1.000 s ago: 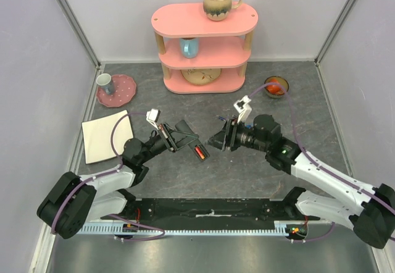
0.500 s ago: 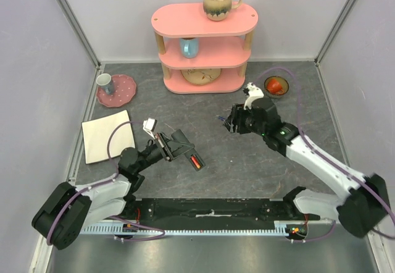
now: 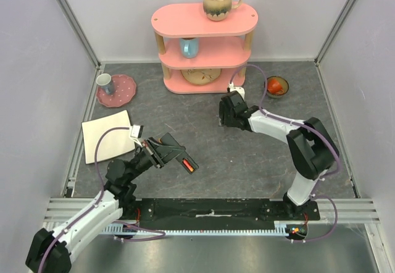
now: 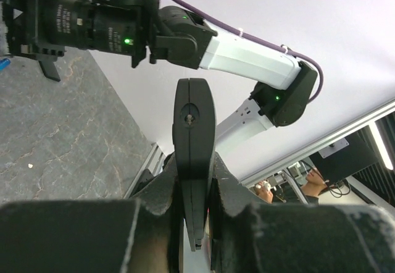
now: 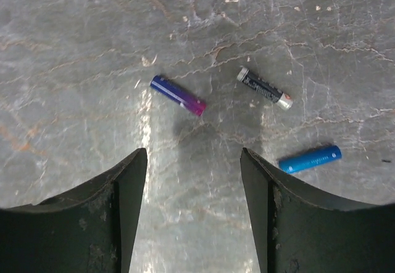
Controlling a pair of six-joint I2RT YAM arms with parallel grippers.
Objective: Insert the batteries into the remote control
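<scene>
My left gripper (image 3: 162,151) is shut on the remote control (image 3: 177,156), a slim black bar held tilted above the table at centre left. A red-orange battery (image 3: 187,165) shows in its open compartment. In the left wrist view the remote control (image 4: 193,134) stands edge-on, pinched between the pads of the left gripper (image 4: 194,183). My right gripper (image 3: 224,117) points down at the table in front of the shelf, open and empty (image 5: 193,159). Beyond its fingertips lie a purple battery (image 5: 178,95), a dark grey battery (image 5: 264,88) and a blue battery (image 5: 310,159).
A pink three-tier shelf (image 3: 203,69) at the back carries a mug (image 3: 219,2) and a blue cup (image 3: 189,47). A pink plate (image 3: 123,92) with a cup sits back left, a white cloth (image 3: 106,136) at left, and a small bowl (image 3: 276,86) back right.
The right arm has swung away from the remote toward the shelf and now points down over the loose batteries, jaws a little wider. The left arm drew the remote nearer.
</scene>
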